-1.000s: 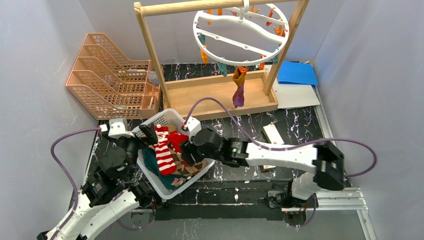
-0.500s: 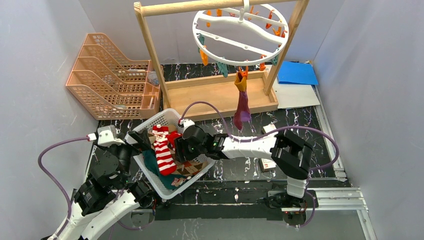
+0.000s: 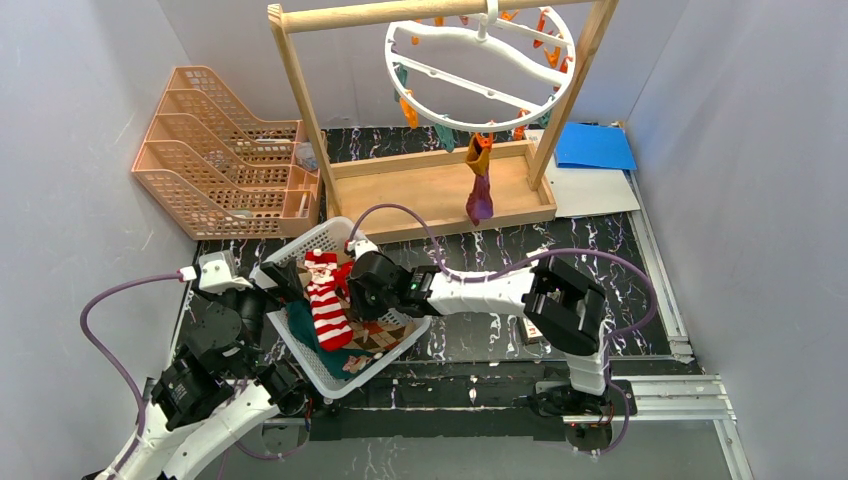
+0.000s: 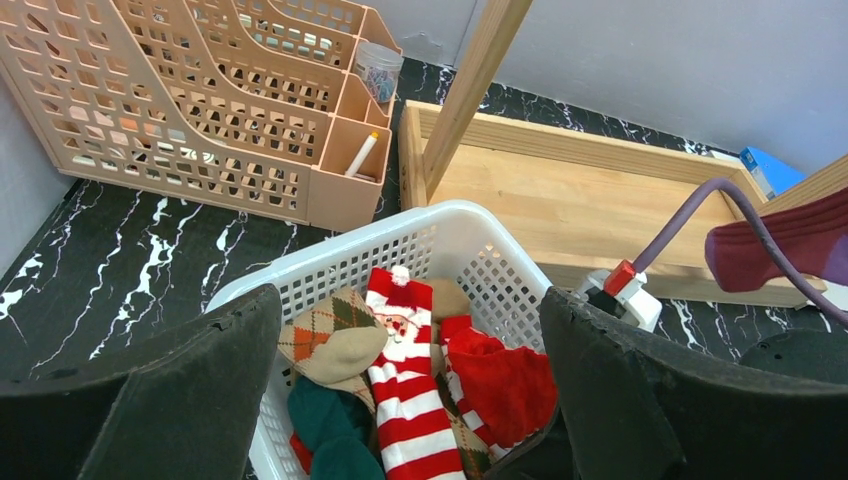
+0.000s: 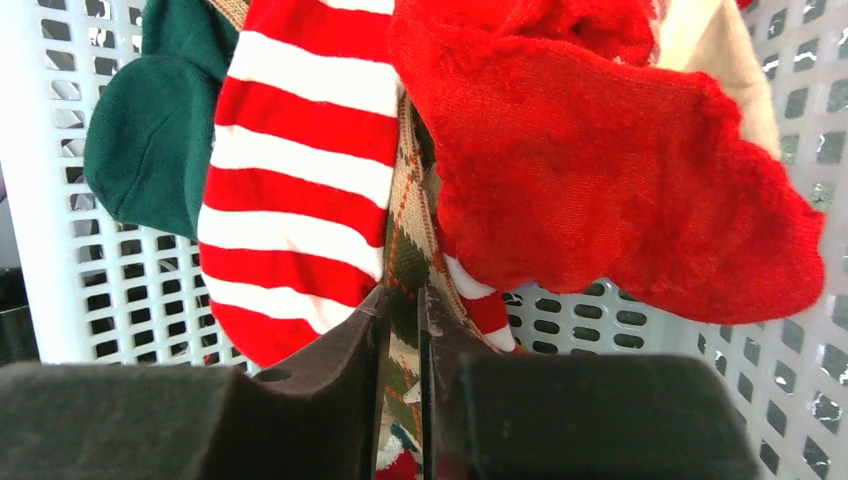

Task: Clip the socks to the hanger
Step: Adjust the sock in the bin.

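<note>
R gripper [image 5: 400, 320] is down inside the white plastic lattice basket [image 4: 330, 262]. Its fingers are pressed almost together, holding nothing yet, with the brown-orange argyle sock [image 5: 405, 250] below them. The red-and-white striped sock [image 5: 300, 180] lies at 10 o'clock of the fingertips, the fuzzy plain red sock [image 5: 600, 180] at 2, and the dark teal sock [image 5: 150, 140] further out at 10.

L gripper [image 4: 408, 300] hangs at the basket's 9 o'clock rim, fingers spread wide, holding nothing.

The round white plastic hanger [image 3: 500, 129] sits well apart, approx 1 o'clock from the basket, hooked on the wooden frame rack [image 3: 440, 190]. One maroon-purple sock with an orange cuff [image 3: 479, 195] is clipped at the ring's 6 o'clock.

Risks, as I judge them:
- The grip is on an edge only, so the argyle may slip out on lift.
- The striped and red socks overlap it, so they may drag out w/ it.
- The basket looks light and L isn't holding it, so a snag could tip or slide it.
- The ring hangs free, so pushing a clip could swing it away.
</note>
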Available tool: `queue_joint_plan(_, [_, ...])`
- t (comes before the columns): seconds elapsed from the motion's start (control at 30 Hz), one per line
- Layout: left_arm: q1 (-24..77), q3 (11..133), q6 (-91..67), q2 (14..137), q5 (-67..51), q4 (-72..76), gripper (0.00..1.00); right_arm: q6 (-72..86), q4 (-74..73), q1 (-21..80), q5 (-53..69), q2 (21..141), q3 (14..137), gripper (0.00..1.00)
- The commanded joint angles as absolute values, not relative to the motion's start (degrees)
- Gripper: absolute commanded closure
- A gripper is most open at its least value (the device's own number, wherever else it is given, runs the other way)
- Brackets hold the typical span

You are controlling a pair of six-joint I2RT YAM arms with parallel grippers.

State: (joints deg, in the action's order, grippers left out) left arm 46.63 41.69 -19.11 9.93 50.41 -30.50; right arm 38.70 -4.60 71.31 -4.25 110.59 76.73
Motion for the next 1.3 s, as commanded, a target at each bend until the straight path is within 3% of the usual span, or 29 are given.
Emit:
queue_joint_plan(0.0, [46.76,41.48,-19.64,10.74,52.68,-30.33,0.02,37.51,-6.87,72.03,-7.77,106.2,78.46,0.74])
queue_joint_plan(0.13, [46.78,41.78,-19.59,10.99,52.33,-30.57,0.02,37.2,-8.53,72.98,-12.16,103.28,76.87,0.51])
queue_joint_plan(0.3, [46.78,42.42,-20.08,10.72,52.13,-31.13,0.02,37.15,-3.01,72.87,-16.16,97.61,71.11,0.4])
queue_joint_plan(0.6, [46.82,43.67,-21.94,11.67,51.87,-33.71,0.02,27.73,-8.01,71.19,-20.57,107.51,86.41,0.2])
queue_joint_plan(0.83, [46.77,45.0,-22.78,11.55,52.25,-35.71,0.02,28.58,-13.02,71.13,-18.21,112.49,92.2,0.21])
queue_joint_plan(1.07, [46.79,44.37,-23.38,11.16,51.79,-35.69,0.02,37.58,-10.91,71.19,-9.36,108.34,81.26,0.28])
queue_joint_plan(1.27, [46.8,44.44,-23.2,11.34,51.69,-35.78,0.02,39.33,-11.79,71.19,-1.81,111.09,80.81,0.31])
